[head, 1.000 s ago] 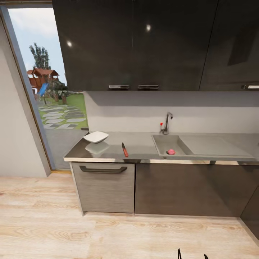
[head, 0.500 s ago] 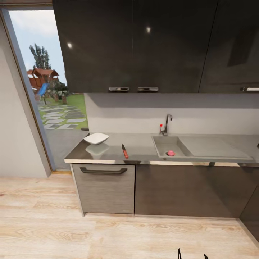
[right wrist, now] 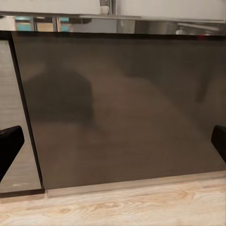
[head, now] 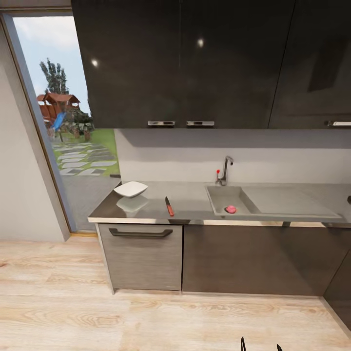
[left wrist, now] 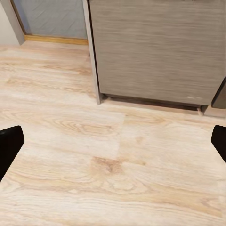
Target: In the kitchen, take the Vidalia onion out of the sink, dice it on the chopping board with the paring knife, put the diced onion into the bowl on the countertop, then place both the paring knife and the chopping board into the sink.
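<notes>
The dark grey countertop (head: pixel 192 197) lies ahead across the wooden floor. On it the white square bowl (head: pixel 130 188) rests near the left end, and the paring knife (head: pixel 168 205) with its red-orange handle lies near the front edge. In the grey sink (head: pixel 219 195) sits the pinkish Vidalia onion (head: pixel 231 209), under the chrome tap (head: pixel 225 169). The chopping board is out of view. My left gripper (left wrist: pixel 113 146) is open above the floor, facing a cabinet base. My right gripper (right wrist: pixel 113 143) is open in front of a dark cabinet door; its fingertips (head: pixel 243 344) peek in at the head view's bottom edge.
Dark wall cabinets (head: pixel 195 63) hang over the counter. A glass door (head: pixel 73 122) to a garden stands at the left. A grey drawer front with a bar handle (head: pixel 140 233) sits under the bowl. A small dark shape (head: pixel 349 200) touches the right edge of the counter view.
The whole head picture has slid slightly downward, so the camera has moved. Bowl, knife and onion keep their places on the counter and in the sink.
</notes>
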